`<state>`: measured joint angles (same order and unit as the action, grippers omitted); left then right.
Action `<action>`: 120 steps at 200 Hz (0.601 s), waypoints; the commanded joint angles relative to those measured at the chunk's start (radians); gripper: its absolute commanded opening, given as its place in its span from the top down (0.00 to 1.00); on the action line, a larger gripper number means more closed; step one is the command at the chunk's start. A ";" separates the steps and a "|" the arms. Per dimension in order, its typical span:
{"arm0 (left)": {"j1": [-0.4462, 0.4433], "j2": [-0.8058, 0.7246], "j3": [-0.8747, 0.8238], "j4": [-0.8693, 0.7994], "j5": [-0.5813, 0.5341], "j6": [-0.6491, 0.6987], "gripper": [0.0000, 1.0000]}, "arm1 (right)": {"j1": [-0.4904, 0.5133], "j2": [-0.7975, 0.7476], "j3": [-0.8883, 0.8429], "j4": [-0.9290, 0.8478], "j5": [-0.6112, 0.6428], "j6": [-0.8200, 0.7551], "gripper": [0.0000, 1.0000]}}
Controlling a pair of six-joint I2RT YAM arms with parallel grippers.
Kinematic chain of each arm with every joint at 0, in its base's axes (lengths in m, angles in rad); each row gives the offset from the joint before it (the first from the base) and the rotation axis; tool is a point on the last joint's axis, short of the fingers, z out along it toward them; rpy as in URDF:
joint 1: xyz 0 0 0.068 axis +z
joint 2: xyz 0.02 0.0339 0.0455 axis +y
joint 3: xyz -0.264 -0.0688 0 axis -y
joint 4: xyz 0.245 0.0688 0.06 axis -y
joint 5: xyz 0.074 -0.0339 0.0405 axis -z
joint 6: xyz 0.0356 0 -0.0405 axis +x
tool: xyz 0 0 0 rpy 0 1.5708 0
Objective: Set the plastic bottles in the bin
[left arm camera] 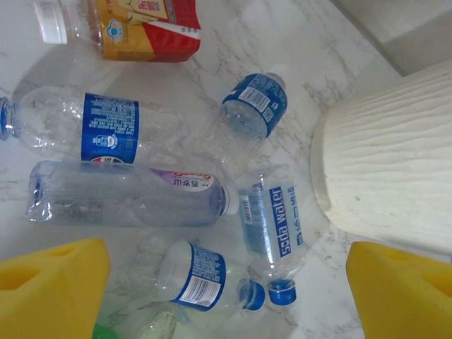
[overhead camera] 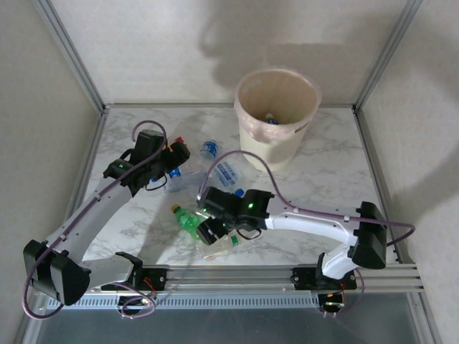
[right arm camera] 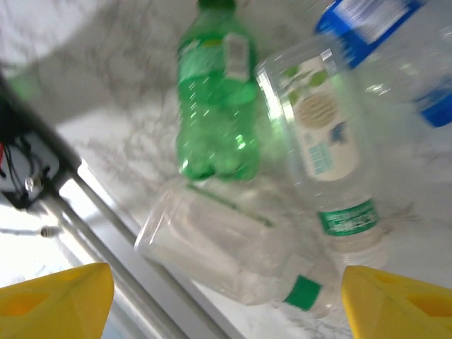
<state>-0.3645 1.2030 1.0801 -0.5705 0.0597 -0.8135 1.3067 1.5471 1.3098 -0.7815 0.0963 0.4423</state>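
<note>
Bottles: the plastic bottles [overhead camera: 228, 174] lie loose on their sides around the middle of the table [overhead camera: 323, 172], spreading left of centre and down toward its near edge. None is lifted.
Far group: from the left wrist, a soda water bottle [left arm camera: 272, 229] and a small blue-labelled bottle [left arm camera: 201, 275] lie with their caps almost touching, just beside a long clear bottle [left arm camera: 127, 194]. A red-and-orange-labelled bottle [left arm camera: 145, 25] lies farther off.
Near group: from the right wrist, a green bottle [right arm camera: 215, 106] lies beside a clear bottle with a green-and-white label [right arm camera: 325, 141]. A clear green-banded bottle [right arm camera: 233, 251] lies across their ends, close to the near edge.
Bin: the bin [overhead camera: 276, 147] stands at the far edge, right of the middle, near the far group. One blue-capped bottle inside [overhead camera: 270, 118] shows at its bottom.
Left end effector: the left end effector [left arm camera: 226, 282] is released, its yellow pads wide apart above the small blue-labelled bottle, gripping nothing.
Right end effector: the right end effector [right arm camera: 226, 296] is released too, its pads spread to either side of the clear green-banded bottle. Whether they touch it cannot be told.
Step in hand: reaching for a pick, as I judge it. Both arms are low over the pile with nothing held, and most bottles are yet to go in.
Next move: each arm likely needs to descend, centre one bottle's body between the pads and clench. The crushed, slick plastic may squirm or drag a neighbour along, so a square grip across the body seems safest before carrying it over the bin's rim.
</note>
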 commanded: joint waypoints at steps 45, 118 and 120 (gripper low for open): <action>0.007 -0.068 -0.091 0.001 0.006 -0.045 0.14 | 0.078 0.152 0.032 -0.009 0.031 -0.087 0.07; 0.012 -0.139 -0.133 -0.012 0.003 -0.059 0.13 | 0.105 0.261 0.042 -0.035 0.082 -0.144 0.04; 0.012 -0.141 -0.134 -0.012 0.002 -0.059 0.13 | 0.107 0.262 0.042 -0.035 0.084 -0.145 0.04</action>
<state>-0.3637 1.0916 0.9588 -0.5671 0.0601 -0.8612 1.3853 1.7729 1.3281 -0.7902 0.1410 0.3309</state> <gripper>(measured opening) 0.865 0.958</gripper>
